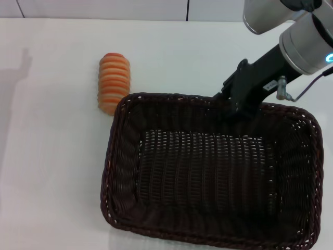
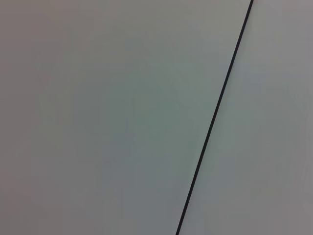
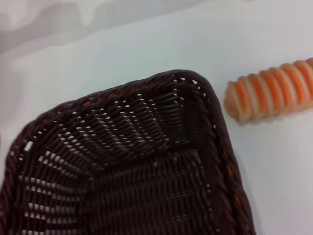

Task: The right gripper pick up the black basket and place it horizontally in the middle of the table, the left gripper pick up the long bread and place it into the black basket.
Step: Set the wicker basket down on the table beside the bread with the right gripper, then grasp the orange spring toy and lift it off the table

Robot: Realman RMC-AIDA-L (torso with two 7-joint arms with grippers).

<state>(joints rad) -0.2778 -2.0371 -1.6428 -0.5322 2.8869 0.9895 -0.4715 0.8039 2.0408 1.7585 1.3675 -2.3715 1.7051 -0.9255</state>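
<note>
White tabletop point(image 1: 52, 182) stretches under everything I see, with a pale wall and a thin dark seam along its far edge. On it sits the black basket point(image 1: 208, 182), lying wide from left to right in the near half of the table, its near rim running off my head view. Its woven floor shows bare; I see nothing lying inside it. My right gripper point(image 1: 234, 101) reaches down from the far right and meets the basket at its far rim, right of that rim's middle. The fingers are lost against the dark weave, so I cannot tell whether they are apart or clamped on the rim. The long bread point(image 1: 113, 82) lies on the table outside the basket, just beyond its far left corner, pointing far to near, with its near end close against the rim. It is well to the left of my right gripper. My right wrist view shows that same corner point(image 3: 195, 85) with the bread point(image 3: 271, 93) beside it. My left wrist view shows only a plain pale surface crossed by a thin dark line point(image 2: 215, 117).
</note>
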